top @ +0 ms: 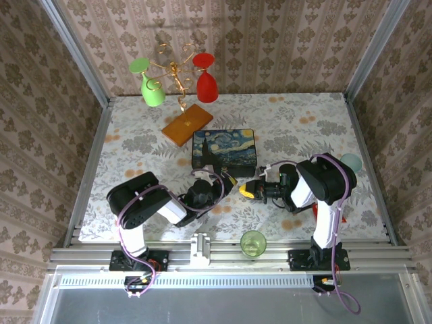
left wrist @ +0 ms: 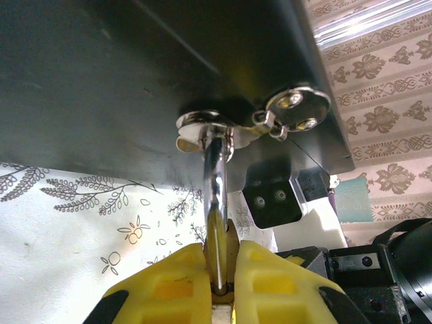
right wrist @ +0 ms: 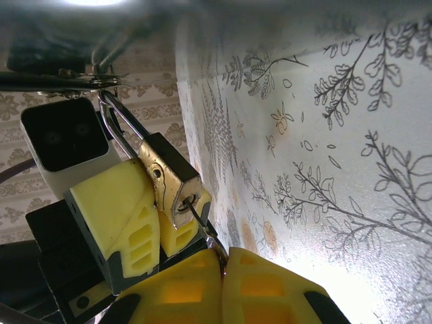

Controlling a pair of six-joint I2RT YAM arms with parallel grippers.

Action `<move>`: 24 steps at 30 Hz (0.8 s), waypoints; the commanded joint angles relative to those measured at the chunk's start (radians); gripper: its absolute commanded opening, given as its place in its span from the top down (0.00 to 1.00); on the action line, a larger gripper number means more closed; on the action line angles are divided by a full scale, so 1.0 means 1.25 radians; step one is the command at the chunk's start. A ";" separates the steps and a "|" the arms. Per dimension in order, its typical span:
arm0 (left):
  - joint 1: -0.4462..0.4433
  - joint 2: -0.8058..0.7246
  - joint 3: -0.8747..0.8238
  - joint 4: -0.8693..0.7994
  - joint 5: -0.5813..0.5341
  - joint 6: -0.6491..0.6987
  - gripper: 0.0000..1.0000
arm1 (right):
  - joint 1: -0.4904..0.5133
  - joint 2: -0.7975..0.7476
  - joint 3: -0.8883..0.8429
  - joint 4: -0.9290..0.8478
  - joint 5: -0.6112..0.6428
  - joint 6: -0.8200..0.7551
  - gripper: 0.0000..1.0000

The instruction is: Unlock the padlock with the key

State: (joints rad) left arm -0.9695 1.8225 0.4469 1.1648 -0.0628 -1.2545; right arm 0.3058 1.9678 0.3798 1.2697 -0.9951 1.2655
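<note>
Just in front of the dark starry-night painted box [top: 224, 147], the tiny brass padlock [right wrist: 169, 179] has its silver shackle looped through the box's metal hasp [left wrist: 209, 128]. The left gripper [left wrist: 221, 270] is clamped on the lock's body. The right gripper [right wrist: 223, 260] pinches the thin silver key [right wrist: 202, 228], whose tip is in the keyhole.

Robot lab booth: wallpapered panels [top: 270, 40] within aluminium frame rails [top: 229, 255].

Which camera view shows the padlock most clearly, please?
The right wrist view: the padlock shows its brass body, shackle and keyhole, with the key in it. The left wrist view shows its shackle above the left gripper; in the top view it is too small to make out.
</note>
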 commanded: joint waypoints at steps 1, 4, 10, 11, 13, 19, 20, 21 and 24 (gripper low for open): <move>-0.031 -0.016 0.008 0.035 0.050 0.005 1.00 | 0.001 -0.056 0.025 0.035 0.069 0.015 1.00; -0.034 -0.016 0.018 0.040 0.056 0.002 1.00 | 0.017 -0.087 0.005 0.035 0.112 0.022 1.00; -0.029 -0.033 0.042 0.014 0.062 0.013 1.00 | 0.037 -0.127 -0.025 0.032 0.137 0.028 1.00; -0.029 -0.033 0.040 0.015 0.063 0.009 1.00 | 0.035 -0.126 -0.025 0.031 0.134 0.024 1.00; -0.026 -0.034 0.037 0.029 0.066 0.003 1.00 | 0.026 -0.114 -0.027 0.032 0.129 0.018 1.00; -0.025 -0.042 0.028 0.051 0.066 -0.021 1.00 | 0.060 -0.100 -0.019 0.036 0.127 0.007 1.00; -0.025 -0.042 0.028 0.059 0.066 -0.027 1.00 | 0.064 -0.101 -0.018 0.035 0.130 0.003 1.00; -0.026 -0.043 0.028 0.071 0.061 -0.036 1.00 | 0.062 -0.102 -0.021 0.035 0.139 0.000 1.00; -0.026 -0.054 0.031 0.090 0.062 -0.058 1.00 | 0.054 -0.101 -0.023 0.036 0.148 -0.016 1.00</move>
State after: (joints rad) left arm -0.9688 1.8057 0.4660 1.1751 -0.0914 -1.2884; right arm 0.3550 1.8439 0.3332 1.2381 -0.8333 1.2835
